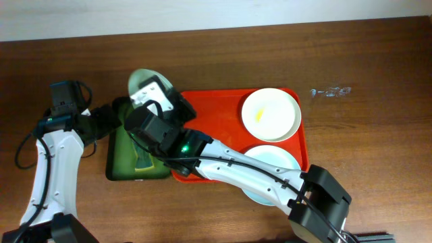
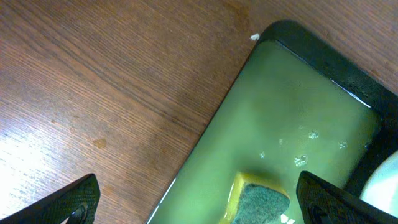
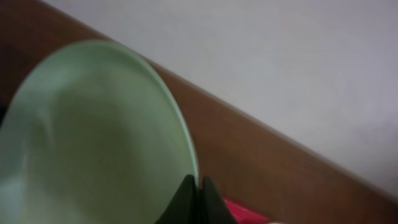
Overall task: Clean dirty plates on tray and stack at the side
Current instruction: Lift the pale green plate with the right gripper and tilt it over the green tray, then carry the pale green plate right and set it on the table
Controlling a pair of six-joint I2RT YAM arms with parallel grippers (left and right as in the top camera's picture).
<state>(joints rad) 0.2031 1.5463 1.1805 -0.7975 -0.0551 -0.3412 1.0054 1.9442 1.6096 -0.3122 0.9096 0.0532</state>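
Right hand [image 3: 194, 194] pinches pale green plate [image 3: 93, 137] rim, 10 o'clock off red tray [image 1: 216, 108]. Left hand [image 2: 202, 202] spread above sponge [image 2: 264, 204]. Smeared cream plate [image 1: 270, 113] at tray's 1 o'clock, blue-green plate [image 1: 278, 158] at 5 o'clock. None stacked: early stage.

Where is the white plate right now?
Overhead, the white plate sits in the far right corner of the red tray, just beyond a pale blue-green plate.

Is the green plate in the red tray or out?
Out: the plate is left of the tray, its rim in the right gripper.
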